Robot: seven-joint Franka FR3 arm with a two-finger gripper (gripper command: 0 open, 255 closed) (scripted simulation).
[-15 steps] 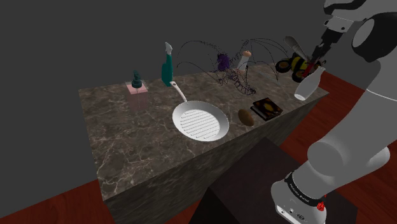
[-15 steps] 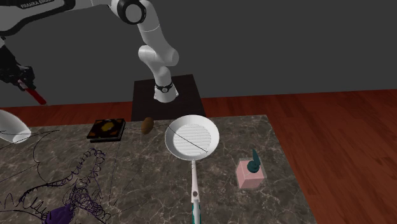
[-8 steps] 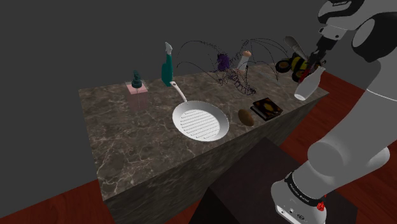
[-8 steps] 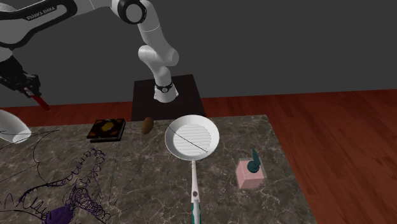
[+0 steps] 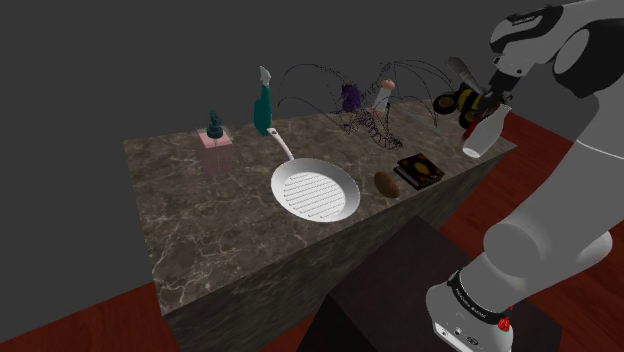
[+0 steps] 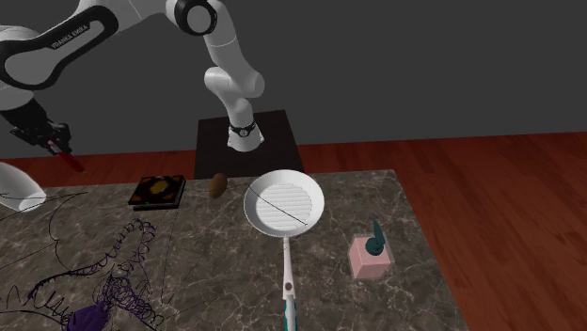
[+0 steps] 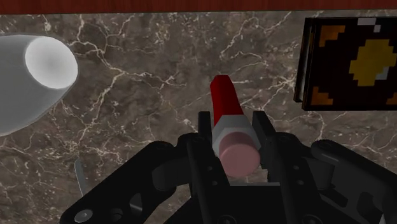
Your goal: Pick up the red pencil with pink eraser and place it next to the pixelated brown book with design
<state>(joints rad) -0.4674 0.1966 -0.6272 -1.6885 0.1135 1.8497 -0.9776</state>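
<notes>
Here, one pencil (image 7: 229, 118) in hand (image 7: 234, 130), one book (image 7: 353, 60)

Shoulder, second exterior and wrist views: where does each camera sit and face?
Shoulder view: beside the stand, looking down over the marbled counter; white arm at its right.
Second exterior view: across the counter, facing the arm and stand.
Wrist view: behind the gripper, looking down along it at the clasped red pencil.
Shared: shoulder and second exterior views both show the pan.
</notes>
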